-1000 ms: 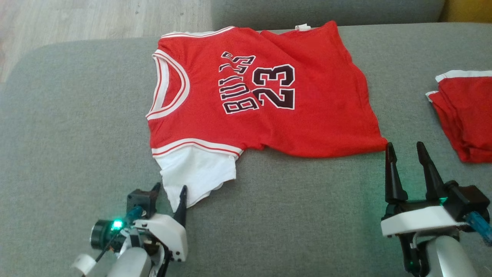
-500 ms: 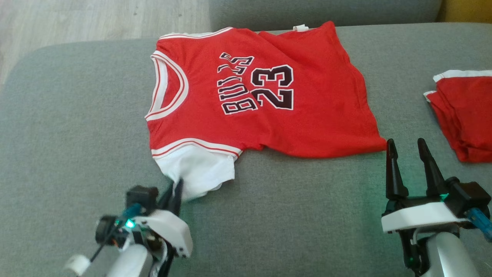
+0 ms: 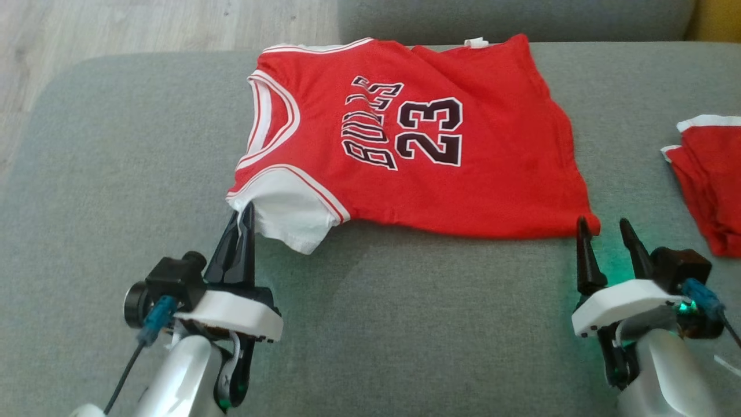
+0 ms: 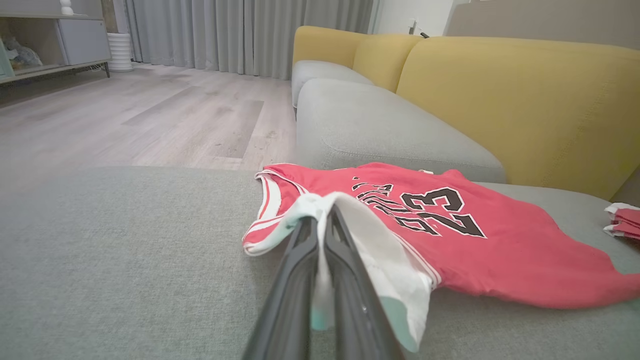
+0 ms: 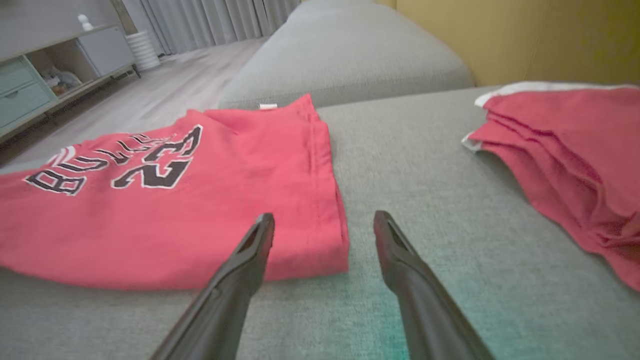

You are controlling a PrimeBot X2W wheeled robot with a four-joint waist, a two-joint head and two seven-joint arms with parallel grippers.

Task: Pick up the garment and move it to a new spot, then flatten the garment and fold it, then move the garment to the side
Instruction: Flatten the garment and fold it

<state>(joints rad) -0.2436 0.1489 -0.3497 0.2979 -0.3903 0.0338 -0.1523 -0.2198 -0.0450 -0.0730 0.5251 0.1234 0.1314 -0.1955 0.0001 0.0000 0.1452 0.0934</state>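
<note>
Closed since half a second ago, your left gripper (image 3: 246,211) pinches the white sleeve (image 3: 289,214) of the jersey (image 3: 463,185); your right gripper (image 3: 604,226) stands spread just beside its hem corner (image 3: 564,226).

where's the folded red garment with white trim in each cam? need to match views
Head view: folded red garment with white trim, right edge, mid-height.
Left wrist view: small sliver at the right edge, past the red basketball jersey hem.
Right wrist view: large, upper right.
Shared landmark: black "23" on that jersey, left of the garment in all three.
</note>
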